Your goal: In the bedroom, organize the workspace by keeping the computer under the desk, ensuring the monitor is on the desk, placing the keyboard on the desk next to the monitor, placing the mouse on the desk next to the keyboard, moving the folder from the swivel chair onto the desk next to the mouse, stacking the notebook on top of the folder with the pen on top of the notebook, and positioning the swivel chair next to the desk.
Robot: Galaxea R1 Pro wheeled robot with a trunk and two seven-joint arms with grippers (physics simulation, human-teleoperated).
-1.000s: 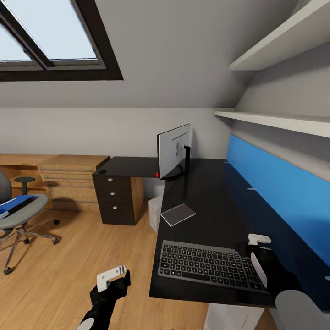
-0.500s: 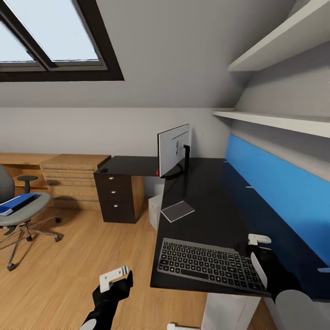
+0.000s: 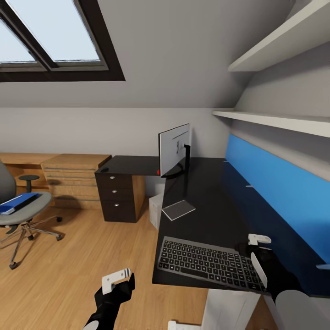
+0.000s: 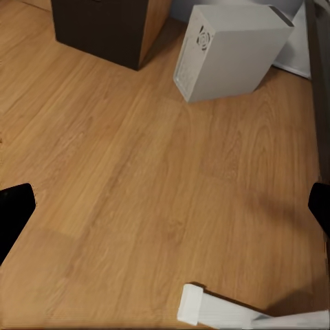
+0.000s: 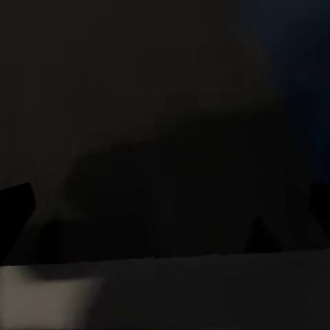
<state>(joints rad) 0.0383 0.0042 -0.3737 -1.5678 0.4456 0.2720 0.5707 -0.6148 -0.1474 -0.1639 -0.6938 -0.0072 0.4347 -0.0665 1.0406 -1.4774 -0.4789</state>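
The black desk [image 3: 206, 192] carries the monitor [image 3: 174, 149] at its corner, the notebook [image 3: 178, 210] in the middle and the keyboard [image 3: 206, 263] at its near edge. My right gripper [image 3: 255, 247] hovers over the keyboard's right end and looks open. A small dark oval, probably the mouse [image 3: 104, 170], lies on the desk's far left end. The computer [image 3: 156, 211] [image 4: 230, 51] stands on the floor under the desk. At the left, the swivel chair [image 3: 27, 213] holds the blue folder [image 3: 16, 203]. My left gripper [image 3: 120, 280] [image 4: 165, 206] hangs open above the floor. The pen is too small to make out.
A dark drawer unit [image 3: 117, 197] [image 4: 103, 27] stands under the desk's left end, with light oak drawers [image 3: 73, 176] beyond it. White shelves [image 3: 275, 121] run above the blue back panel [image 3: 275, 188]. Wood floor [image 3: 82, 256] lies between chair and desk.
The whole picture has shifted slightly right, so the camera moved. My left gripper sits a little lower in view. The right gripper stays over the keyboard.
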